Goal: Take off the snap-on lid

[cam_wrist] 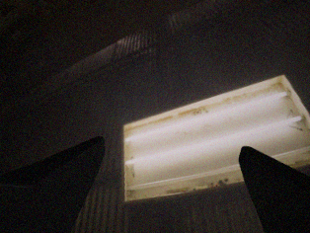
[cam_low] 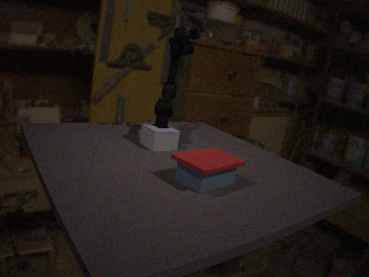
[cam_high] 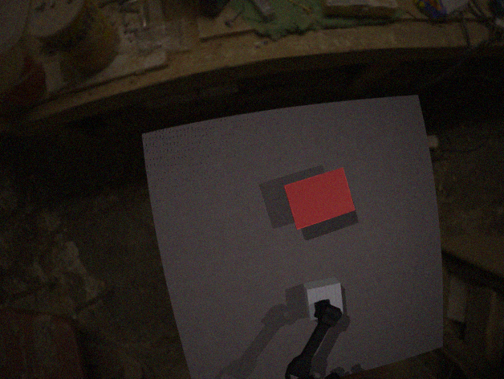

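The red lid (cam_high: 319, 198) (cam_low: 208, 159) lies level on top of the blue-grey storage box (cam_low: 219, 180), with its edges overhanging the walls. In the top view the lid hides the box. My gripper (cam_low: 187, 33) (cam_wrist: 172, 148) is open, its two dark fingers wide apart with nothing between them in the wrist view. It is raised high above the arm's base, well away from the lid and box, and points up toward a ceiling light. In the top view the gripper is not clearly visible, as the arm runs to the bottom edge.
The arm stands on a white block (cam_high: 323, 294) (cam_low: 165, 140) on the grey table (cam_high: 228, 252) (cam_low: 119, 208), with the box and lid some way from it. Dark shadows lie around the box and the block. A cluttered workbench (cam_high: 228, 57) stands beyond the table.
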You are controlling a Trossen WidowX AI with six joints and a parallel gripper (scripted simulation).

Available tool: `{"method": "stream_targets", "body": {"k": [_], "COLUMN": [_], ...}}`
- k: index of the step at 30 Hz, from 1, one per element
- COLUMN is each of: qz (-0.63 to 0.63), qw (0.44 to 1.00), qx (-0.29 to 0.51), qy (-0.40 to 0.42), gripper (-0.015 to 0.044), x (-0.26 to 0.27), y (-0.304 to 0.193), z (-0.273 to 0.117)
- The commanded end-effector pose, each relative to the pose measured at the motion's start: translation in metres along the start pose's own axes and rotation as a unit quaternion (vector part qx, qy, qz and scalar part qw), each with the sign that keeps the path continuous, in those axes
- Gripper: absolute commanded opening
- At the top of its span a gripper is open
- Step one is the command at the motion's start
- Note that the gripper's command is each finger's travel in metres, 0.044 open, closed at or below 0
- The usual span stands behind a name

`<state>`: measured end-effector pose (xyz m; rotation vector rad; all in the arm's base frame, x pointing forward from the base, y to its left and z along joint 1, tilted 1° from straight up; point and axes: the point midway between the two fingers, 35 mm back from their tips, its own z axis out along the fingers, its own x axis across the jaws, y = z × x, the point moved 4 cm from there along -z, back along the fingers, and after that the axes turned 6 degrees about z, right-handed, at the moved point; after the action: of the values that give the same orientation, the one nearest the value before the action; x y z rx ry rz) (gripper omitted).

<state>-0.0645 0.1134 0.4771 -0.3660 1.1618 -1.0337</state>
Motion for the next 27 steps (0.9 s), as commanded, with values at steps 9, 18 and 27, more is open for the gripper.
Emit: {"method": "stream_targets", "body": {"k": [9, 18, 27], "qz": [0.380, 0.690, 0.859], "qw": [0.919, 0.693, 0.415], "qx": [-0.057, -0.044, 0.021], "qy": [0.088, 0.204, 0.298], "gripper": [0.0235, 0.0235, 0.0235], "x": [0.064, 0.142, 0.213], "y": [-0.001, 0.032, 0.085], "z": [0.103, 0.184, 0.230]}}
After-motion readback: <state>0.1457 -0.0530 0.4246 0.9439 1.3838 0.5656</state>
